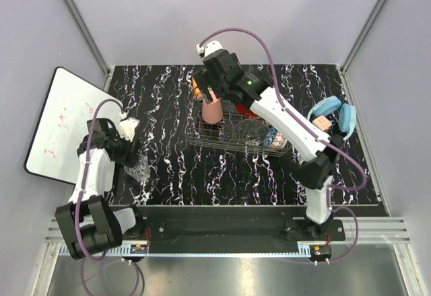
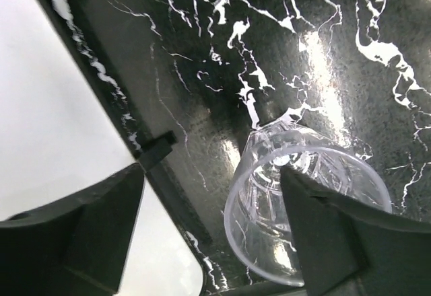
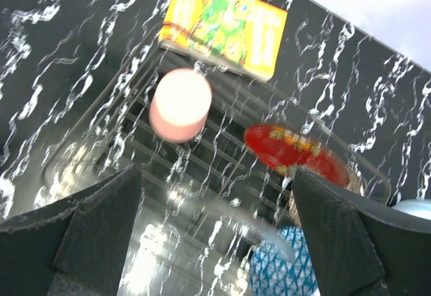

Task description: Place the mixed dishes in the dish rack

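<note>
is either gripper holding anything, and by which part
Nothing is held. The left gripper is open at the glass; the right gripper is open over the rack.

Nothing fully readable for you here. Whiteboard carried faint red handwriting, too small to make out. Carton showed yellow-green print, too blurred for you to read any words.

Black white-veined tabletop, pale grey walls, whiteboard leaning at left
</note>
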You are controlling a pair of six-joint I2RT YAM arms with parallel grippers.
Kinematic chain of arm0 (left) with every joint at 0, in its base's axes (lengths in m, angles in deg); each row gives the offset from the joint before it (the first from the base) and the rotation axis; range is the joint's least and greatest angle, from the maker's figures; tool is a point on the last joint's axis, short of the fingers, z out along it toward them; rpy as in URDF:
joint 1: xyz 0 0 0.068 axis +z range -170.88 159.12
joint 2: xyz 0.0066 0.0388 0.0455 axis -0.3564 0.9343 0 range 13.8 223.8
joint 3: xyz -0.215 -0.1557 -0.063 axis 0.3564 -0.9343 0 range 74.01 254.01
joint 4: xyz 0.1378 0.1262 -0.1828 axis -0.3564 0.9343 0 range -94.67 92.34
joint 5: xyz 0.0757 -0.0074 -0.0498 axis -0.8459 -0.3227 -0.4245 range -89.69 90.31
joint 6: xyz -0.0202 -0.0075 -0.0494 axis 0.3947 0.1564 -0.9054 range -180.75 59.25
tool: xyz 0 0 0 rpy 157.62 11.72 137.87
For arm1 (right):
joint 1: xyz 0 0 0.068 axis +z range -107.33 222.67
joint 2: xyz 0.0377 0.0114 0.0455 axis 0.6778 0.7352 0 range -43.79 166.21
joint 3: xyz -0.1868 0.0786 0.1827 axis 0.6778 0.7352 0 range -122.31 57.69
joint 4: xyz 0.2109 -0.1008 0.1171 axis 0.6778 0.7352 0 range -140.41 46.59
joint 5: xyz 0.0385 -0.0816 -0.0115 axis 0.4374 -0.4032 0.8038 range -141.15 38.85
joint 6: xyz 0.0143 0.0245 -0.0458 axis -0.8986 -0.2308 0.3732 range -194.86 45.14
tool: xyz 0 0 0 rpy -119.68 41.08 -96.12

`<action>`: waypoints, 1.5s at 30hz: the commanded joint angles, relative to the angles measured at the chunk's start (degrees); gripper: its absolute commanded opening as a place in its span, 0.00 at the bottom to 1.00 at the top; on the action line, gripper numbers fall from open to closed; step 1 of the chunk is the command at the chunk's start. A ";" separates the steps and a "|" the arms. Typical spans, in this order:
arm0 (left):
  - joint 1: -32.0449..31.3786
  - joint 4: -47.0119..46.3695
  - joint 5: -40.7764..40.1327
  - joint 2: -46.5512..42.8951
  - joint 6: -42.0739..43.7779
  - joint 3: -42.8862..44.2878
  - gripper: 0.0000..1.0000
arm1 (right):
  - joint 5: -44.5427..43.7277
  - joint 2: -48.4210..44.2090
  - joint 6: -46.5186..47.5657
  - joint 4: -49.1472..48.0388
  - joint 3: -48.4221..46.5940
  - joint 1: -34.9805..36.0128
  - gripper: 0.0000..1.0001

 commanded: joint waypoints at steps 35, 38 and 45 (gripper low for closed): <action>-4.51 13.47 66.71 6.88 -38.46 36.41 0.00 | 43.63 -41.10 -70.29 -112.33 92.14 1.49 1.00; -5.56 13.47 67.95 7.23 -38.82 35.01 0.00 | 43.44 -36.18 -75.65 -122.97 92.77 1.31 1.00; -8.99 13.20 67.69 7.32 -37.50 31.14 0.00 | 45.03 -26.07 -83.48 -134.68 88.47 1.14 1.00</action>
